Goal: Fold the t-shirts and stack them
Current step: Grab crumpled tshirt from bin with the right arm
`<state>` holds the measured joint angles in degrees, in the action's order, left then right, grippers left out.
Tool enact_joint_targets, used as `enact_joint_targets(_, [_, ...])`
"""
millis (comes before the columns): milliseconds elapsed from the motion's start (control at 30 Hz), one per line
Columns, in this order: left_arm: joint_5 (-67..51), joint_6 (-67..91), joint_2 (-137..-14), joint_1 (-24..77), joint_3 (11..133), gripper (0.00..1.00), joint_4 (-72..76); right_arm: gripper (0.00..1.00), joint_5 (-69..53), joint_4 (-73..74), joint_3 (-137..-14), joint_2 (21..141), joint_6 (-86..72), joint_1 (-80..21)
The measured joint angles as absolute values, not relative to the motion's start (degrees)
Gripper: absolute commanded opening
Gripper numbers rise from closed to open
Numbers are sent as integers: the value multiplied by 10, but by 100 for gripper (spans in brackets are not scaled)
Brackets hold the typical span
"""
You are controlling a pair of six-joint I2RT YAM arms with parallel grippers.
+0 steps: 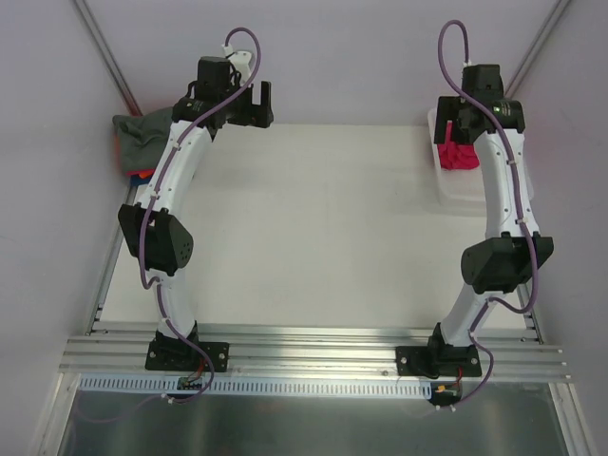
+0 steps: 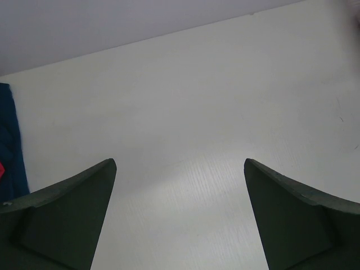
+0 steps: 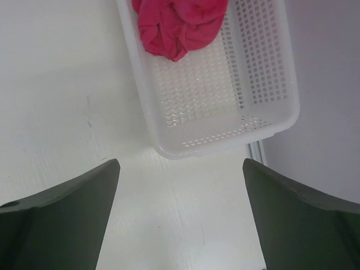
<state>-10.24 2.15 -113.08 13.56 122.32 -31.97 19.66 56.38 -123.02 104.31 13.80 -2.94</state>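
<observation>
A crumpled crimson-red t-shirt [image 3: 180, 25] lies in the far end of the white lattice basket [image 3: 225, 143]; from above it shows as the red t-shirt [image 1: 458, 154] just under my right gripper [image 1: 452, 122]. That right gripper [image 3: 180, 169] is open above bare table in front of the basket, nothing between its fingers. At the table's far left corner a grey-green t-shirt [image 1: 142, 131] lies on top of red and dark blue cloth [image 1: 139, 175]. My left gripper [image 1: 255, 103] hangs open to the right of that pile. The left wrist view shows the left gripper [image 2: 180, 169] over bare table, with the dark blue t-shirt [image 2: 8, 140] at the left edge.
The basket [image 1: 461, 195] stands at the table's far right edge. Grey walls close in the back and both sides. A metal rail [image 1: 313, 347] with both arm bases runs along the near edge. The white table [image 1: 313, 228] spreads between the arms.
</observation>
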Motion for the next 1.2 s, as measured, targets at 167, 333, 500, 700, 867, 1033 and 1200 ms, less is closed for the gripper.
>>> enact_joint_targets(167, [-103, 23, -1131, 136, 1223, 99, -320, 97, 263, 537, -1211, 1043, 170, -29])
enact_joint_targets(333, [-107, 28, -1131, 136, 1223, 99, -320, 97, 276, 498, -1206, 1042, 201, -29])
enact_joint_targets(500, [-117, 34, -1131, 136, 1223, 99, -320, 98, 216, 419, -1127, 1009, 199, -29])
enact_joint_targets(700, [-120, 36, -1131, 136, 1223, 99, -320, 99, 178, 369, -1118, 1015, 182, -28])
enact_joint_targets(867, [-114, 32, -1130, 146, 1219, 99, -320, 97, 176, 342, -1122, 1053, 171, -19])
enact_joint_targets(1033, [-114, 20, -1127, 163, 1200, 99, -319, 85, 166, 340, -1170, 1143, 149, 1])
enact_joint_targets(1200, [-114, 18, -1119, 168, 1158, 99, -319, 84, 118, 338, -1213, 1228, 117, 42])
